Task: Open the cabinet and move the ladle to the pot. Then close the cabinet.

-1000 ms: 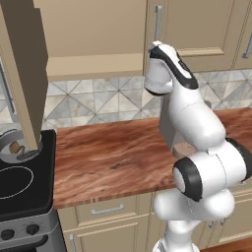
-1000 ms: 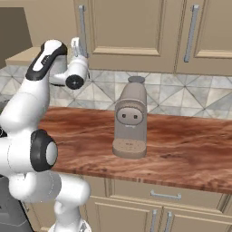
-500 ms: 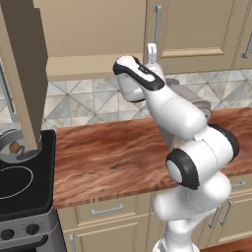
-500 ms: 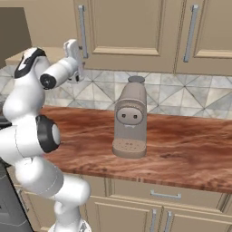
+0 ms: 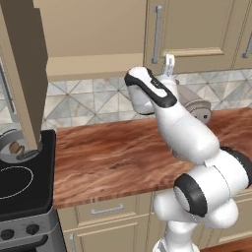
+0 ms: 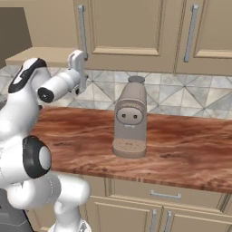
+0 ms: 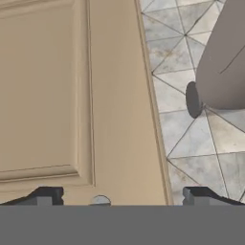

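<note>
The cabinet's left door (image 5: 24,64) stands swung open toward me, while its right door (image 5: 197,29) is shut. My gripper (image 5: 169,63) points forward just below the right door's silver bar handle (image 5: 157,32); from the other side, the gripper (image 6: 78,63) sits under that handle (image 6: 82,29). In the hand view the gripper (image 7: 122,196) is open, with nothing between its fingertips (image 7: 45,196), facing the door panel (image 7: 43,86). The grey pot (image 5: 9,139) sits on the stove at the far left, partly behind the open door. The ladle's brown bowl (image 5: 15,147) lies inside the pot.
A tall grey coffee machine (image 6: 131,120) stands on the wooden counter (image 6: 181,140) right of the arm. The black stove (image 5: 24,182) adjoins the counter on the left. Low drawers (image 5: 106,211) run beneath the counter. A tiled backsplash (image 5: 88,101) lies behind.
The arm has shifted slightly, the hand dropping a little. The hand has settled beneath the right door's handle, fingers forward and still open.
</note>
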You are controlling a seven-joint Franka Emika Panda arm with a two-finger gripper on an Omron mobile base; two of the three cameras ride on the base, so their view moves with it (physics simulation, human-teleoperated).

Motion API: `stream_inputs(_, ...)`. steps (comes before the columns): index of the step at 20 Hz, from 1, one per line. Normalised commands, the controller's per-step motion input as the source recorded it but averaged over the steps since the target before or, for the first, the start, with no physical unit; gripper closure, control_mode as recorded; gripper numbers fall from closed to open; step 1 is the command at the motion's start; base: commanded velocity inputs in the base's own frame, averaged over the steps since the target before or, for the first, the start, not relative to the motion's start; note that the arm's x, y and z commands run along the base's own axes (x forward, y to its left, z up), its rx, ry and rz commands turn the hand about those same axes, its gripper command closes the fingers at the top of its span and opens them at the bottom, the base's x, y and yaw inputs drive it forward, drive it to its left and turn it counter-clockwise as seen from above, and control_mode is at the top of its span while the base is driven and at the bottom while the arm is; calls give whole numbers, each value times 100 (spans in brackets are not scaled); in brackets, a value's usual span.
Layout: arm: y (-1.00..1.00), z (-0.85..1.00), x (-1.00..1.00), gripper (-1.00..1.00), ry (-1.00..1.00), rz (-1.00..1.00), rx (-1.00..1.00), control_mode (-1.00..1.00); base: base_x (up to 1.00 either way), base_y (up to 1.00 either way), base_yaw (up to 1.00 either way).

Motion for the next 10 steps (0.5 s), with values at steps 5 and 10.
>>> stream_inputs(5, -12, 71, -84, -100, 17, 0, 8, -100, 0, 0, 0)
stream_inputs(10, 0, 48, -100, -100, 5, 0, 0, -100, 0, 0, 0)
